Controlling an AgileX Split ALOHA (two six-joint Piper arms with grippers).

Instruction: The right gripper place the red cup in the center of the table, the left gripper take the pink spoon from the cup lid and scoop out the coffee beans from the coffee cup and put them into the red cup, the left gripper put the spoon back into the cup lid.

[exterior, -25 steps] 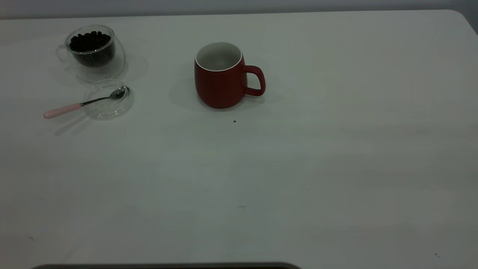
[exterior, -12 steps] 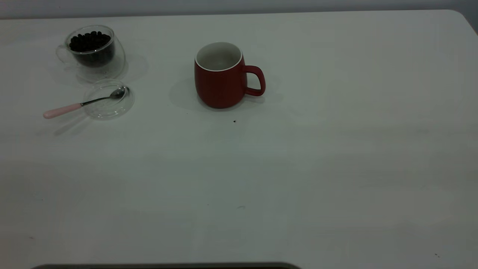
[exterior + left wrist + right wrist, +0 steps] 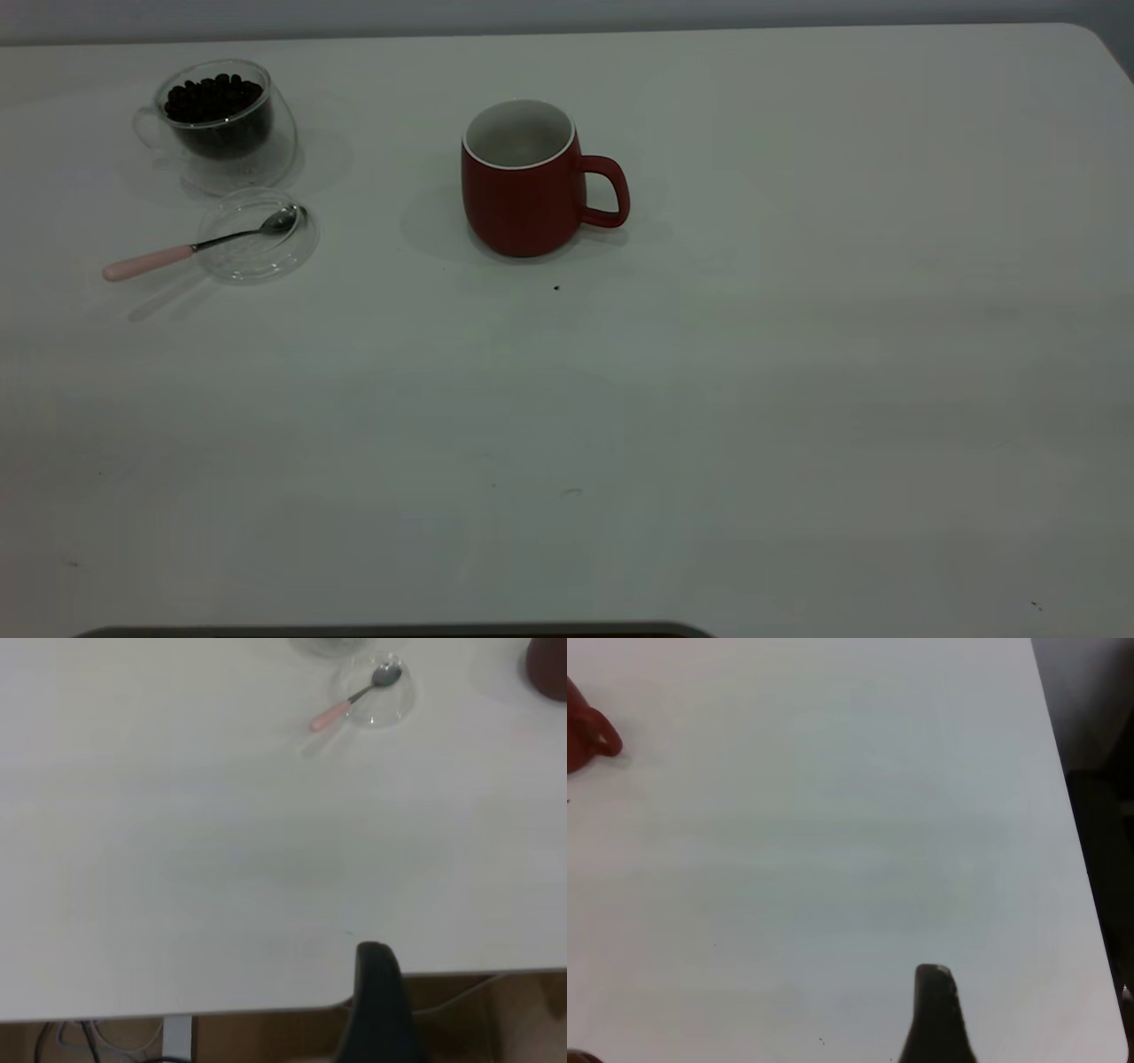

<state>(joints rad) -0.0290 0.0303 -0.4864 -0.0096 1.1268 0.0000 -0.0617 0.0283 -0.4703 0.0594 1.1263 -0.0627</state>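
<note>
The red cup stands upright near the middle of the white table, its handle towards the right and its inside empty. At the far left is the clear coffee cup, holding coffee beans. Just in front of it lies the cup lid. The pink spoon rests with its bowl on the lid and its handle sticking out above the table. Neither arm shows in the exterior view. My left gripper hangs at the table's near edge, far from the spoon. My right gripper hovers over bare table, far from the red cup.
A small dark speck lies in front of the red cup. A dark strip runs along the table's near edge. The left wrist view shows cables below the table's edge. Something dark stands past the table's right edge.
</note>
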